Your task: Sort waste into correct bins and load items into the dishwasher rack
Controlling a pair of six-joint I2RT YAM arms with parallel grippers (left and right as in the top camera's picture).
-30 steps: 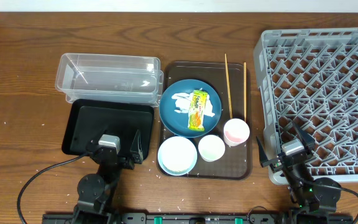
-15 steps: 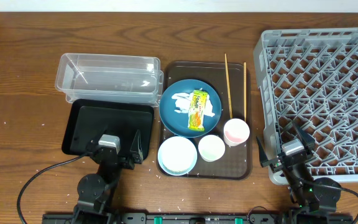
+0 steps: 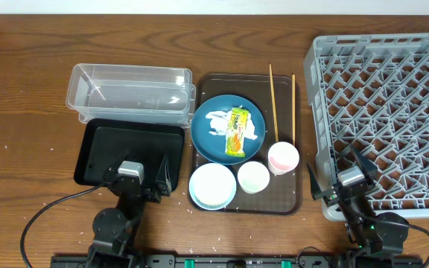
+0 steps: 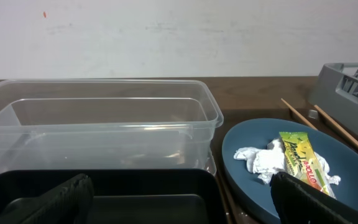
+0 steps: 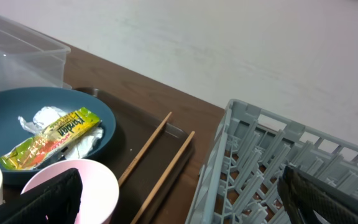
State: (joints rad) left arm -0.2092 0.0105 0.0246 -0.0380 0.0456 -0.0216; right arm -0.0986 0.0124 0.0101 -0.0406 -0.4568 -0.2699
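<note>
A blue plate on the brown serving tray carries the yellow-green wrapper and crumpled tissue. In front of it stand a white bowl, a white cup and a pink cup. Two chopsticks lie along the tray's right side. The clear tub and the black tray sit to the left, the grey rack to the right. My left gripper hangs open over the black tray's near edge. My right gripper is open between the pink cup and the rack, holding nothing.
Small white grains are scattered on the wooden table near the front edge. A white wall stands behind the table. Both arm bases sit at the front edge.
</note>
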